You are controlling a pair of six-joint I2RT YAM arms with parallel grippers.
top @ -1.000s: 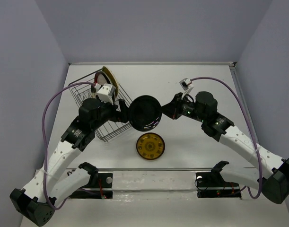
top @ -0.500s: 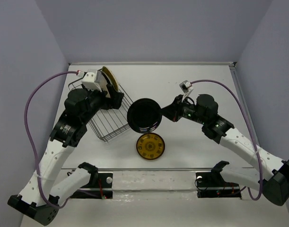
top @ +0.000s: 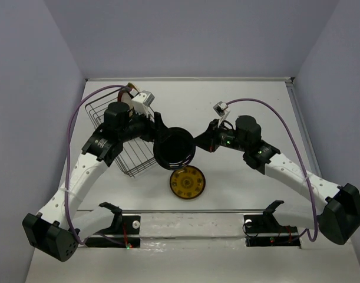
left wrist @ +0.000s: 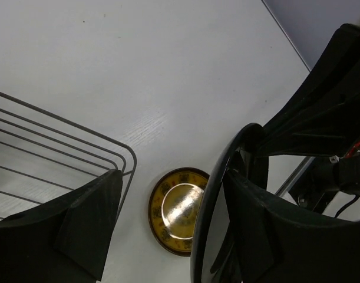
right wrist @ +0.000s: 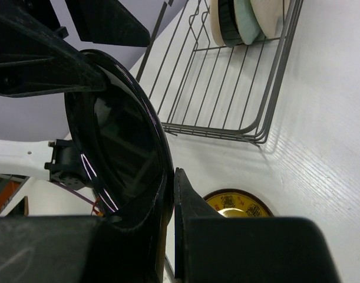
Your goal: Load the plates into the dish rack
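My right gripper (top: 198,143) is shut on the right rim of the glossy black plate (top: 175,147) and holds it tilted, face up, above the table, just right of the dish rack (top: 124,141). In the right wrist view the rim is pinched between my fingers (right wrist: 172,177). My left gripper (top: 159,131) is open at the plate's left rim. In the left wrist view the rim (left wrist: 214,194) stands between my spread fingers, close to the right finger (left wrist: 262,230). The yellow plate with dark pattern (top: 187,181) lies flat on the table below.
The wire rack (right wrist: 227,88) holds cream, teal and dark-edged plates (right wrist: 250,17) upright at its far end; in the top view my left arm hides most of them. The rack's rounded corner (left wrist: 124,156) is close beside my left finger. The table's near rail runs along the front.
My left arm has moved a little away from the black plate and back to it. My right arm has carried the plate a little left, toward the rack.
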